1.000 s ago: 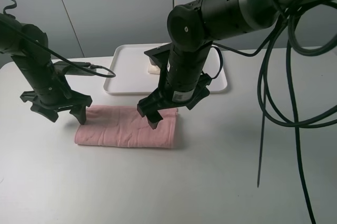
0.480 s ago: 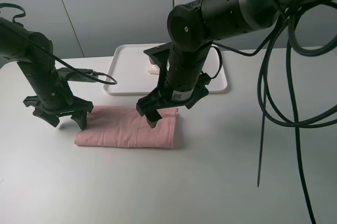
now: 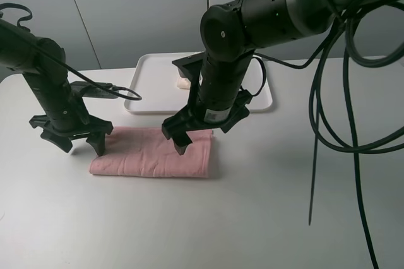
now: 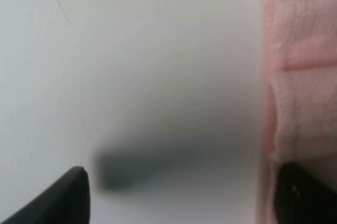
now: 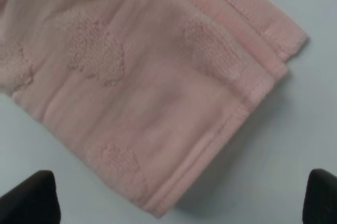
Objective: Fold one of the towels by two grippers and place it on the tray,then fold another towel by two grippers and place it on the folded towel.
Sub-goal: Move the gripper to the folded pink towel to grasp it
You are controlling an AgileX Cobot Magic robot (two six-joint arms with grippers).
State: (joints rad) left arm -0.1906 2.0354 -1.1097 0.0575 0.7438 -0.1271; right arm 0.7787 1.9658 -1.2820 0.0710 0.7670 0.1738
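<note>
The pale pink towel [image 3: 151, 153] lies folded into a long strip on the table in front of the tray [image 3: 154, 89]. A bit of the cream-white towel [image 3: 183, 82] shows on the tray behind my right arm. My left gripper [image 3: 82, 146] hangs open at the strip's left end, one fingertip [image 4: 305, 192] over the pink towel [image 4: 300, 77] and the other over bare table. My right gripper [image 3: 203, 132] stands open over the strip's right end. In the right wrist view the pink towel [image 5: 142, 92] lies just beyond the right gripper [image 5: 174, 197], and nothing is held.
Black cables [image 3: 319, 124] hang from the right arm over the table's right side. A cable loop [image 3: 120, 92] from the left arm lies near the tray's left edge. The grey wall stands behind the tray.
My left gripper has sunk a little at the towel's left end, and its arm has shifted slightly. The right gripper has barely moved. The towel lies as before.
</note>
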